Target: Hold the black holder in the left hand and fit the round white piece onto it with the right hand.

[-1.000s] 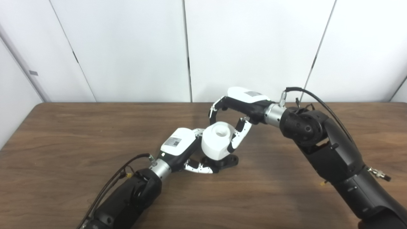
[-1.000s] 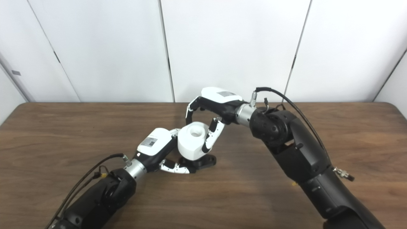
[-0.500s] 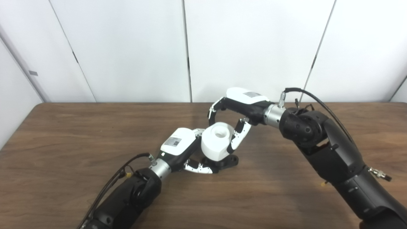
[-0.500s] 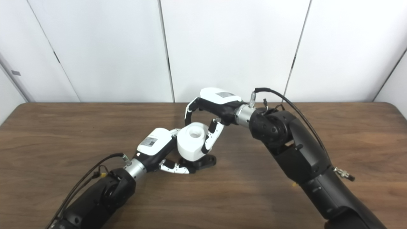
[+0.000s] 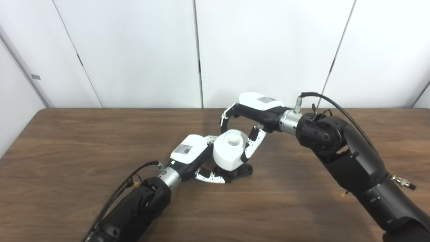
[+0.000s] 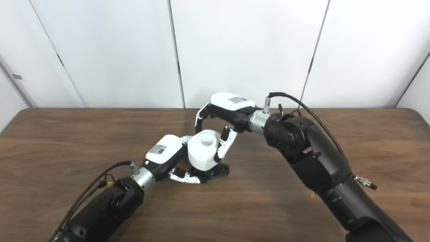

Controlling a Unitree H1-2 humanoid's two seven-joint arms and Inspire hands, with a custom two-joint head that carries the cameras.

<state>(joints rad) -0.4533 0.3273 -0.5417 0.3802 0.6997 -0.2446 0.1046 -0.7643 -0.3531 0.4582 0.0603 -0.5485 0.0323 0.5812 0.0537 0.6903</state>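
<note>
Mid-table, the round white piece (image 5: 229,150) sits atop the black holder (image 5: 242,170), apparently mated; whether fully seated cannot be told. The left hand (image 5: 195,160) grasps the holder's base. The right hand (image 5: 250,126) cups the piece; letting go seems to remain. No containers are present.

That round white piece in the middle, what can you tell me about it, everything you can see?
The white piece is a chunky, smooth, matte drum, plastic by the look of it, with a round hollow in its upper face. It sits tilted on the black holder, which rests on the wooden table. The right hand arches over it, with fingers against its right side. The left hand presses close on its left and grips the holder beneath.
</note>
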